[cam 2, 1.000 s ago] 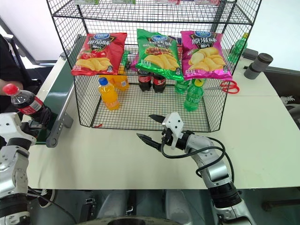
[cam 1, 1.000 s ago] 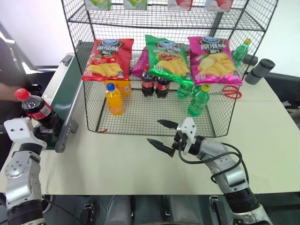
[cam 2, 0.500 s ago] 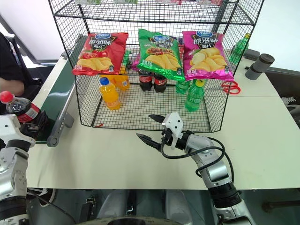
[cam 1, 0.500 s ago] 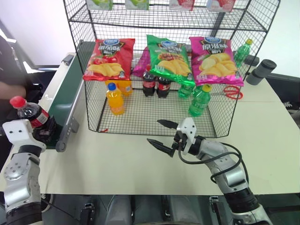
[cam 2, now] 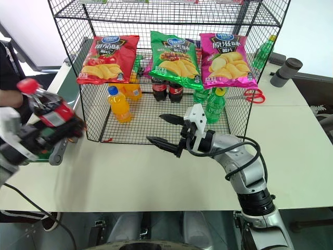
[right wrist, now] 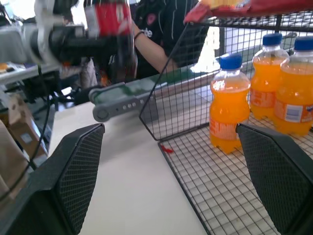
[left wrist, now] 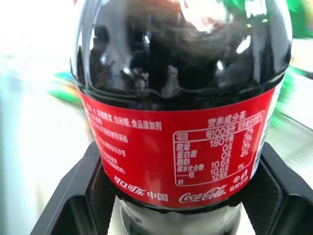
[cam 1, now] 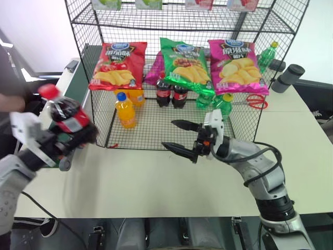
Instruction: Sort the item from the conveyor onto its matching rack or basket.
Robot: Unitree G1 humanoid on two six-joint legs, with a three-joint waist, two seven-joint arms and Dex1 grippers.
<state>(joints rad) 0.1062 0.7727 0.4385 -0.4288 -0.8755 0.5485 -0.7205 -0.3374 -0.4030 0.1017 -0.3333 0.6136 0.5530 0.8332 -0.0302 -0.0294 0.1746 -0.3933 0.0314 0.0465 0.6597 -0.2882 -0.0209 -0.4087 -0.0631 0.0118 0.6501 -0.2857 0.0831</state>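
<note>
Left eye view gives me the large black wire rack (cam 1: pixel 177 78) on the pale table (cam 1: pixel 156 182), with crisp bags hanging on its front and two cola bottles (cam 1: pixel 173 94) on the lower tier, between the orange-drink bottle (cam 1: pixel 126 110) and the green bottles (cam 1: pixel 221 107). The green conveyor (cam 1: pixel 78 83) runs along the rack's left side, and a person sits behind it.

My left gripper (cam 1: pixel 78 136) is pinching the cola bottle (cam 1: pixel 65 112) at the label, above the conveyor's near end and tilted. I judge the bottle full, so rather heavy, with a smooth, slippery, slightly yielding wall; the label band is a good place to hold.

My right gripper (cam 1: pixel 183 138) hangs spread wide and empty before the rack.
</note>
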